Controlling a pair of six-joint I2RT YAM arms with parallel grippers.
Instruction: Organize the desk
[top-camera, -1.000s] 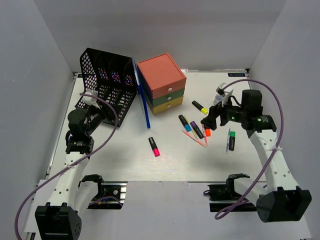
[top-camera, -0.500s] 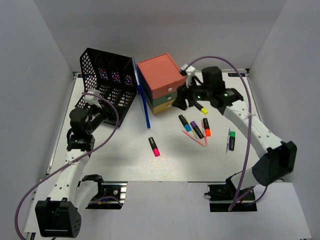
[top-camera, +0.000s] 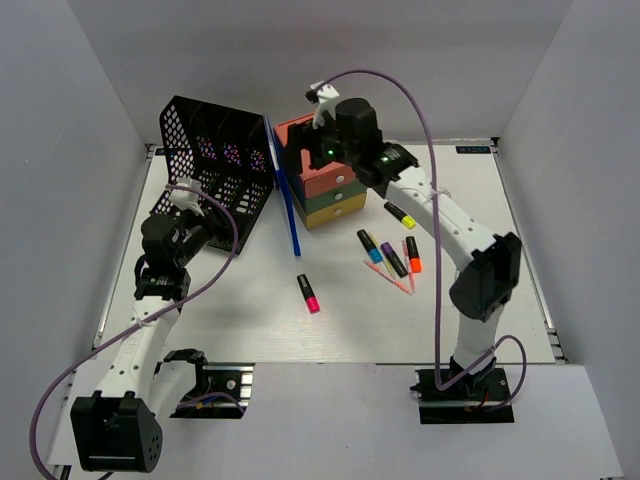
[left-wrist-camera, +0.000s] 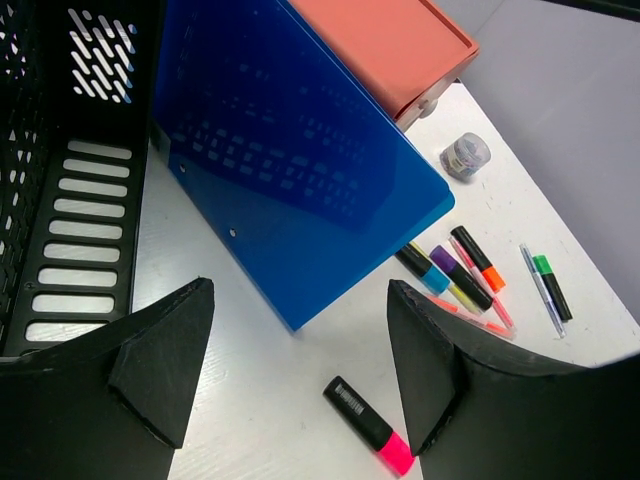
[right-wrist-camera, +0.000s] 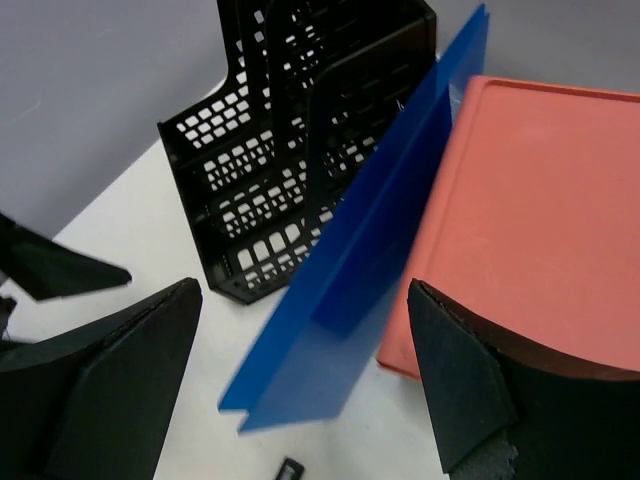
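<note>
The white desk (top-camera: 250, 320) holds a black mesh file rack (top-camera: 215, 165) at the back left. A blue folder (top-camera: 286, 205) leans between the rack and a coral-topped drawer box (top-camera: 330, 190). My right gripper (top-camera: 308, 152) hovers open and empty above the folder's top edge (right-wrist-camera: 380, 250) and the box's coral lid (right-wrist-camera: 530, 210). My left gripper (top-camera: 200, 222) is open and empty beside the rack, high over the desk, facing the folder (left-wrist-camera: 300, 190). A black and pink highlighter (left-wrist-camera: 370, 427) lies just ahead of its fingers and also shows in the top view (top-camera: 308, 293).
Loose markers lie right of centre: yellow (top-camera: 400, 214), blue (top-camera: 370, 246), purple (top-camera: 393, 259), orange (top-camera: 413, 254) and thin pink pens (top-camera: 390, 278). A green marker (left-wrist-camera: 550, 287) and a small clear jar show in the left wrist view. White walls enclose the desk.
My right arm has swung from the desk's right side, across the markers, to the back over the drawer box and folder. My left arm has barely moved.
</note>
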